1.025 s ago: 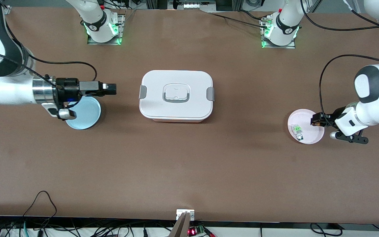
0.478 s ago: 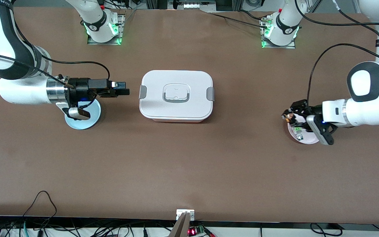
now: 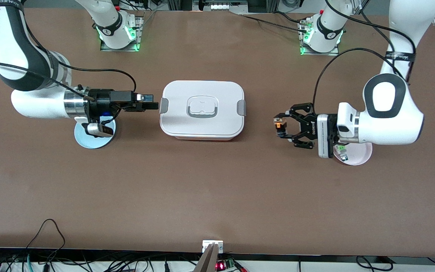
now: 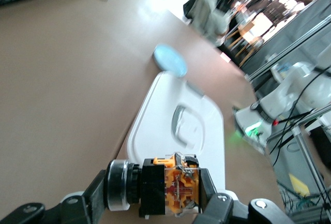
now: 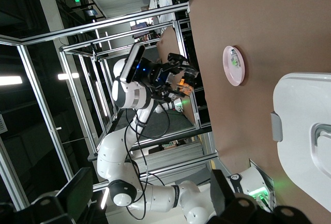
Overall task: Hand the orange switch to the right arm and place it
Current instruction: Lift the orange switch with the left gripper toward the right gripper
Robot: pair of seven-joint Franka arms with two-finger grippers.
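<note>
My left gripper [image 3: 280, 127], the wide linked-finger claw, is shut on the orange switch [image 3: 278, 124] and holds it in the air over the bare table, between the white lunch box [image 3: 201, 109] and the pink plate [image 3: 361, 155]. In the left wrist view the switch [image 4: 166, 185] lies crosswise between the fingers [image 4: 220, 208], its round black end to one side. My right gripper [image 3: 153, 107], narrow and black, is open and empty, level with the box's grey latch at the right arm's end. The right wrist view shows the left gripper with the switch [image 5: 182, 81] far off.
A small green-and-clear component [image 3: 341, 150] lies on the pink plate, partly under the left wrist. A blue plate [image 3: 89, 140] lies under the right wrist. The closed lunch box stands at the table's middle. Cables run along the near edge.
The left gripper has lifted the orange switch off the pink plate and carried it toward the lunch box. The right gripper has moved off the blue plate up to the box's latch.
</note>
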